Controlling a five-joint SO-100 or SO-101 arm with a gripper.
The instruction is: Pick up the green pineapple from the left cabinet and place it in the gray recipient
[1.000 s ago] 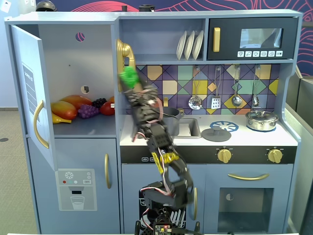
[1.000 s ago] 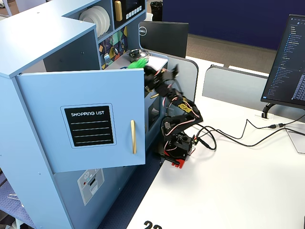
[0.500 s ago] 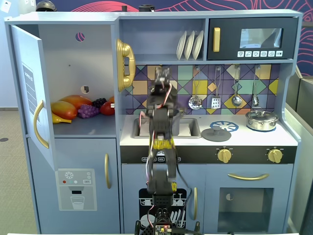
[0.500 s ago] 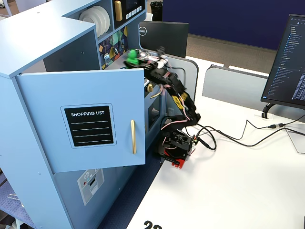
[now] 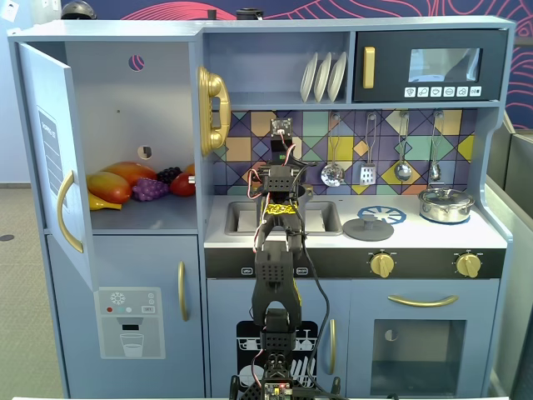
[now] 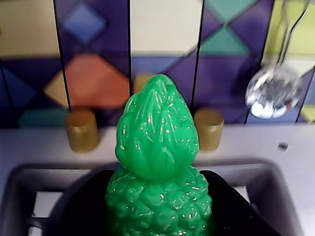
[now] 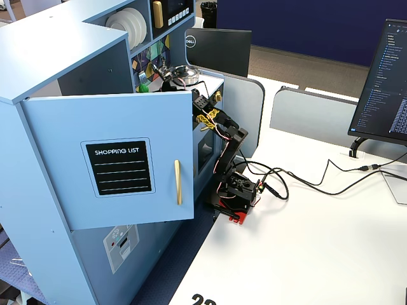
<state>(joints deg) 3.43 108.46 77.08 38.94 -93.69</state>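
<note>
The green pineapple (image 6: 158,162) fills the lower middle of the wrist view, crown pointing away from the camera. It is between my gripper's (image 6: 157,221) fingers and appears held in them. Behind and around it curves the dark gray recipient (image 6: 88,206), standing in the sink (image 6: 19,196). In a fixed view my gripper (image 5: 281,200) reaches over the sink (image 5: 240,218), and the arm hides the pineapple and the recipient. The left cabinet (image 5: 125,108) stands open, with a mango (image 5: 112,185), purple grapes (image 5: 150,190) and other fruit on its shelf.
Two gold tap knobs (image 6: 81,129) stand behind the sink, and a ladle (image 6: 273,91) hangs on the tiled wall. A flat gray lid (image 5: 368,227) and a shiny silver pot (image 5: 445,204) sit on the counter. The open cabinet door (image 7: 114,159) juts out beside the arm.
</note>
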